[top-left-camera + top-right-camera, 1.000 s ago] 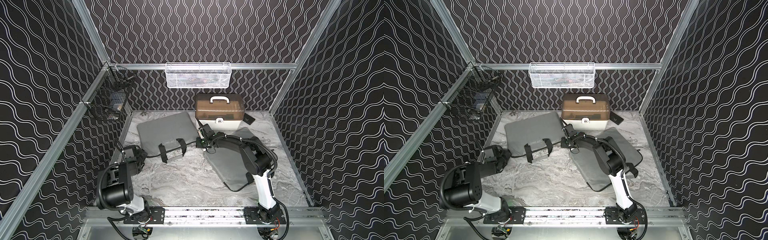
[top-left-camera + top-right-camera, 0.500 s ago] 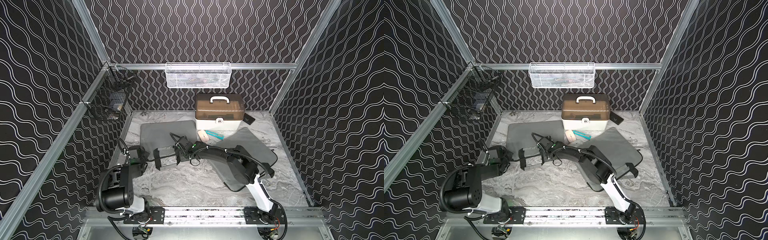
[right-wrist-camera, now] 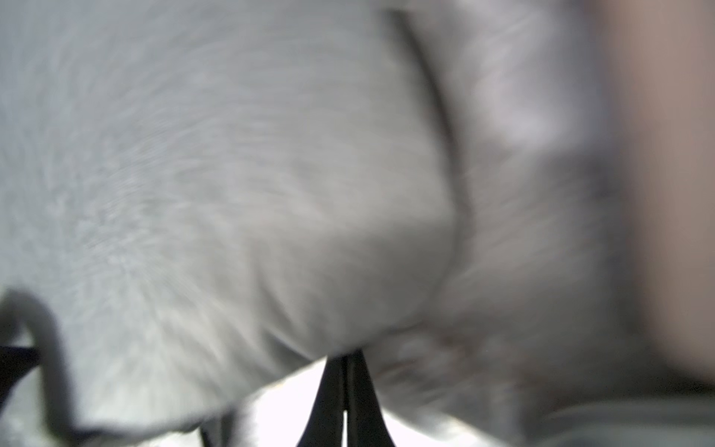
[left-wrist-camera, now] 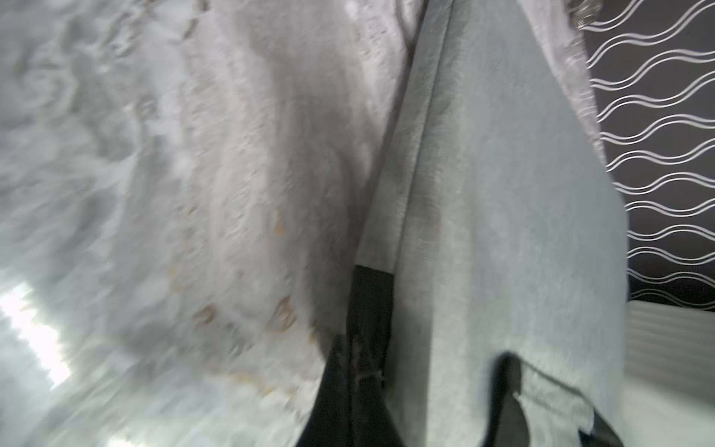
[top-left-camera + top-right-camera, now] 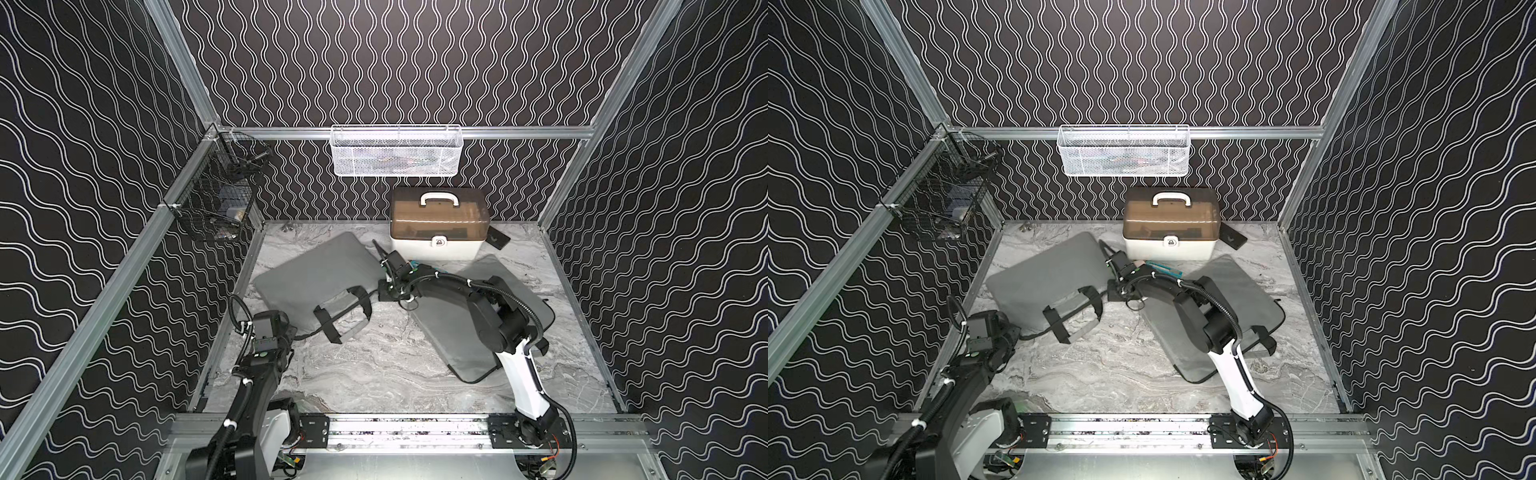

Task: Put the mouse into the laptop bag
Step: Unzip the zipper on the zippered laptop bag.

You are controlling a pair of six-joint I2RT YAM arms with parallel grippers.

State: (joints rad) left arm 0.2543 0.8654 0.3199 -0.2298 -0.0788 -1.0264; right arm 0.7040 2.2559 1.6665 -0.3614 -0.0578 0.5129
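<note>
The mouse [image 5: 1140, 262] is located before the box [image 5: 1170, 245], beside the closed right end effector [image 5: 1114, 293]; the left end effector [image 5: 289, 336] is clamped on the laptop bag's edge.

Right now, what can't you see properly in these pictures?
- Mouse: only a pink sliver in a top view; the right arm hides the rest.
- Right gripper: shut, but the right wrist view is too blurred to show whether it pinches anything.
- White basket: things inside too small behind mesh, both top views.
- Black wire basket: same, contents unclear.
</note>
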